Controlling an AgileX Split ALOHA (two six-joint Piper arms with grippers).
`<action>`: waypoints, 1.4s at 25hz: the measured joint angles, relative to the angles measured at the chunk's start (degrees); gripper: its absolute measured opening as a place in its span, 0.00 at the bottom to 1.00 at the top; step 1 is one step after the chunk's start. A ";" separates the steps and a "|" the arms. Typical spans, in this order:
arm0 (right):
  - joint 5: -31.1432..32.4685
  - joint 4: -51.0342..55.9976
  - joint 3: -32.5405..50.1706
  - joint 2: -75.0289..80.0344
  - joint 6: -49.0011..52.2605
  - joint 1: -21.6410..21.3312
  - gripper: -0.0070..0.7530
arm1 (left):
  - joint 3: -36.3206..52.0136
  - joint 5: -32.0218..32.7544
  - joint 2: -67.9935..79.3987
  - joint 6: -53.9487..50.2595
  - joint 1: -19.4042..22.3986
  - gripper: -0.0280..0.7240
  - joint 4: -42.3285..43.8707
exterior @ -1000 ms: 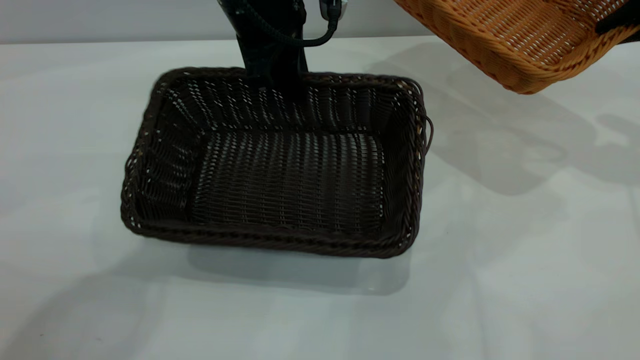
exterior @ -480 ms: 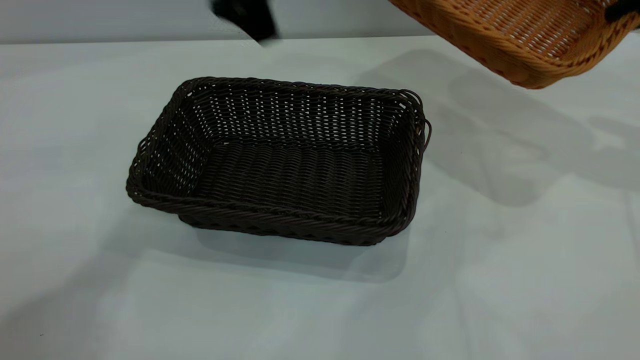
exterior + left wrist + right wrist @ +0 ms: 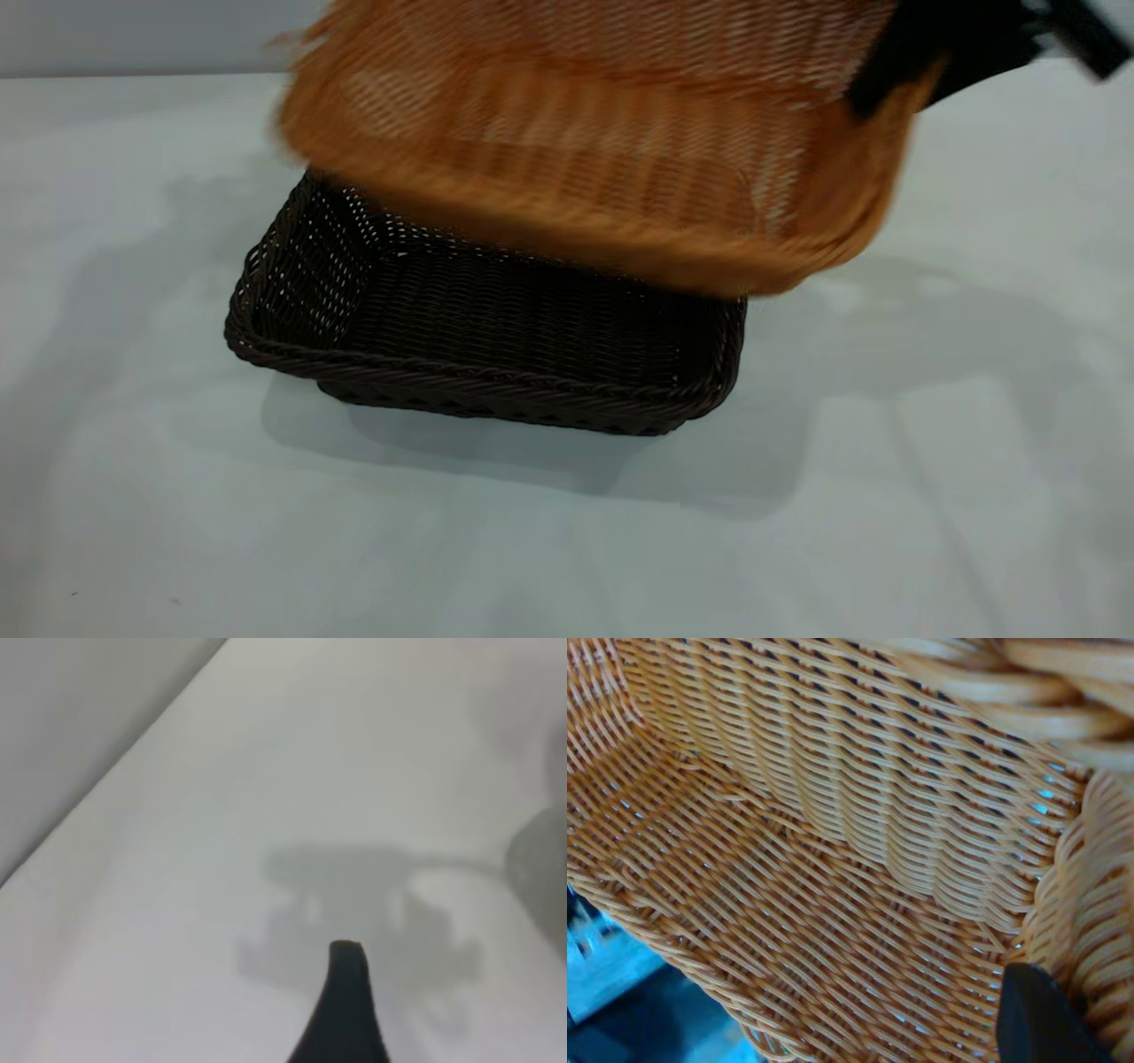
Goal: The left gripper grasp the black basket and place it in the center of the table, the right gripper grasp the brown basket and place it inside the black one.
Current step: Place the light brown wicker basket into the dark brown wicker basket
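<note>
Hovering woven brown basket (image 3: 611,151) above rectangular wicker black basket (image 3: 478,354).

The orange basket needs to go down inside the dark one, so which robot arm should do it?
Right. The right gripper holds the brown basket in the air over the black basket; the left gripper is over bare table.

Black basket (image 3: 483,341) sits upright mid-worktop (image 3: 930,496). My right gripper (image 3: 957,44), toward the far right corner, clamps the brown basket (image 3: 602,151) by its rim; it hangs tilted and blurred above the black one's far side, hiding it.
</note>
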 joint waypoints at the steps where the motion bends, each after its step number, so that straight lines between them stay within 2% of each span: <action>1: -0.64 -0.04 0.00 0.06 0.43 1.79 0.10 | 0.00 0.00 0.00 -0.31 0.33 0.79 0.00; 4: -2.99 0.01 -0.04 0.97 1.06 5.28 0.10 | 0.00 0.00 0.00 -0.59 0.61 0.79 0.05; 7: -5.50 0.07 -0.04 3.81 1.18 6.93 0.10 | 0.00 0.12 0.00 -0.65 0.61 0.79 0.00; 18: -10.11 1.85 -0.59 10.57 1.91 7.06 0.12 | 0.00 0.00 0.00 -0.60 0.61 0.79 0.00; 20: -10.16 2.62 -0.64 10.84 1.59 7.06 0.17 | 0.00 0.00 0.00 -0.60 0.61 0.79 0.00; 22: -10.16 3.49 -0.64 10.84 0.98 7.06 0.27 | 0.00 -0.05 0.00 -0.60 0.61 0.79 0.00; 26: -9.68 4.25 -1.43 10.84 -1.07 7.06 0.52 | 0.00 -0.05 0.00 -0.60 0.61 0.79 0.00; 28: -8.06 3.98 -3.03 10.84 -2.46 7.06 0.61 | 0.00 -0.05 -0.11 -0.60 0.61 0.79 0.00; 31: -2.80 2.50 -7.89 10.84 -4.41 7.06 0.67 | 0.00 0.00 -0.90 -0.83 0.61 0.79 0.00; 35: 1.18 0.01 -15.59 10.15 -3.37 7.06 0.68 | 0.00 1.27 -5.39 -4.59 0.61 0.79 0.00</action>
